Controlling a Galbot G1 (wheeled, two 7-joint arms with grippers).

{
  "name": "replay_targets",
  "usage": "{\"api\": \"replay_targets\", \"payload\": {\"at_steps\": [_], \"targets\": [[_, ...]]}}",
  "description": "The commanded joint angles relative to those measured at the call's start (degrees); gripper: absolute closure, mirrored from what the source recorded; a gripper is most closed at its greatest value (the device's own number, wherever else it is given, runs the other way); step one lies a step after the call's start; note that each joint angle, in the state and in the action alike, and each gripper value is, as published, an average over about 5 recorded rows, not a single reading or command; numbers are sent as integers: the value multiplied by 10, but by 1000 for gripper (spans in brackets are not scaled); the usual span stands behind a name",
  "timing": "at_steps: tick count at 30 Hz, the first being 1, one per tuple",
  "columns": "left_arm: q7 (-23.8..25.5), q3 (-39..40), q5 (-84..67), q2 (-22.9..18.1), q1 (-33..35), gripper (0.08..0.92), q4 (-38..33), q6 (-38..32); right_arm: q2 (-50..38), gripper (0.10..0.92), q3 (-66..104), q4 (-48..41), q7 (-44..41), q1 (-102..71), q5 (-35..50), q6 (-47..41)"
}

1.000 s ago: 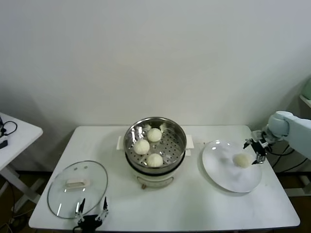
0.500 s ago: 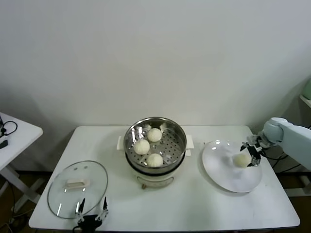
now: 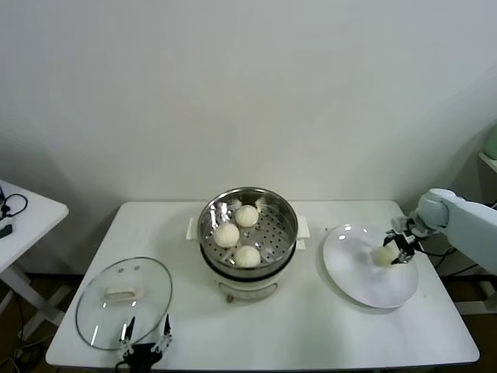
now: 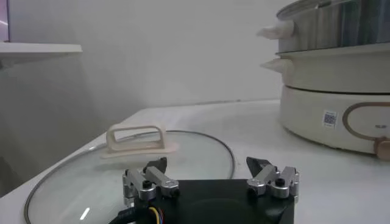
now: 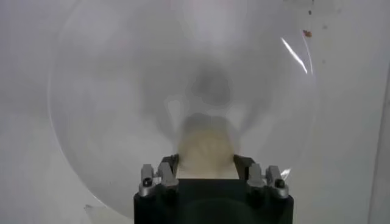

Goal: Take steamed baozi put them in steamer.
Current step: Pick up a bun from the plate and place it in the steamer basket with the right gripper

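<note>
The steel steamer [image 3: 288, 218] stands mid-table on its white base, with three steamed baozi [image 3: 247, 215] [image 3: 227, 234] [image 3: 248, 256] on its perforated tray. Another baozi [image 3: 384, 255] [image 5: 205, 146] lies on the white plate [image 3: 363, 281] [image 5: 116, 97] to the right. My right gripper [image 3: 394, 250] [image 5: 206, 163] is down on the plate and closing on that baozi, one finger at each side. My left gripper [image 3: 146, 334] [image 4: 207, 165] waits open at the table's front edge next to the glass lid, holding nothing.
The glass lid [image 3: 124, 299] [image 4: 195, 146] with its pale handle [image 4: 135, 139] lies flat at the front left. A second white table [image 3: 23, 214] stands off to the left. The steamer's base [image 4: 335, 115] rises some way to the right of the left gripper.
The right gripper moved down over the plate and began closing its fingers round the baozi. The left arm has not moved.
</note>
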Motion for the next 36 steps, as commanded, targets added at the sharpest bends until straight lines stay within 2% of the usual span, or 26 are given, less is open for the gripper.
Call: {"api": "replay_targets", "payload": {"at_steps": [1,5,11,20,29,36], "targets": [[0,0,0,-12,0,177,-1,-1,2,408,-21,7,-16,22,16,-7],[-1,0,0,-12,0,177,-1,-1,-3,442,-84,35,-27,80,57,-14],[-1,2,0,-13,1,177,-4,-1,-4,456,-263,132,-33,270,176,-30],[-1,4,1,-11,7,177,-10,0,66,457,-417,207,-67,532,314,-35],[0,9,4,-10,8,177,-9,0,148,457,-364,282,-64,603,448,-110],[-1,3,1,-7,8,177,-12,2,184,457,-272,322,-14,526,468,-179]]}}
